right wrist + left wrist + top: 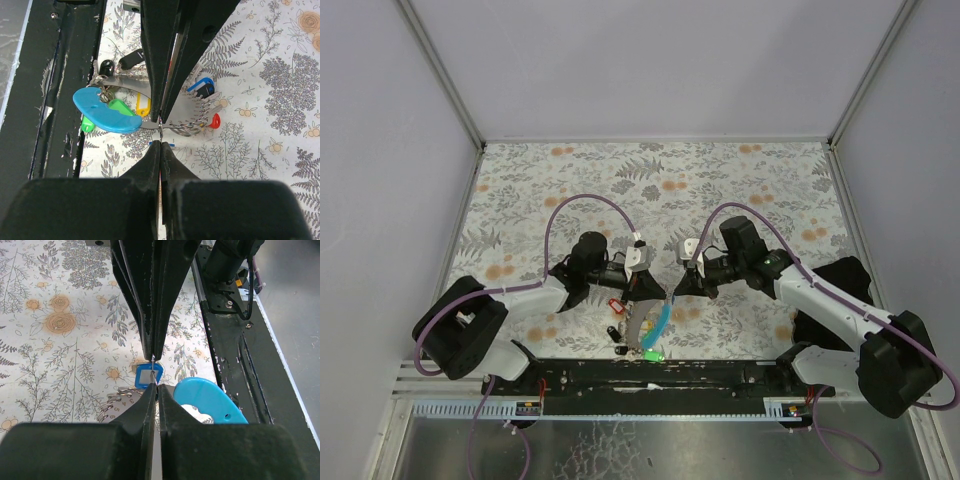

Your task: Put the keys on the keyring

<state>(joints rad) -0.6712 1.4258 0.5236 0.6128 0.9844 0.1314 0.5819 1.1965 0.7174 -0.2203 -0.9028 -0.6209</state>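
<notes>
Green plastic is nearest me: a green-capped key (652, 355) lies at the near edge of the desk (750, 190), about midway along it, just beyond the black rail (700, 375) that carries the arm bases. Just behind it is the keyring (640, 322), bunched up, its light-blue strap (105, 110) curving away toward the grippers and its grey tag (192, 107) alongside on the left. Two black-headed pieces (106, 66) and a red-capped key (616, 305) sit on the left flank of the bunch.

Through the right wrist camera I also pick out a yellow-capped key (143, 106) tucked against the strap and a blue-capped key (202, 86) by the tag. Which of these keys are threaded on the ring, I cannot tell.

At the far end of the bunch the two arms meet tip to tip. The left gripper (655, 290) is pressed together, as is the right gripper (678, 288), and both pinch the ring's thin silvery wire. In the left wrist view the blue cap lies just under the pinch. Beyond, floral cloth runs to the far edge.
</notes>
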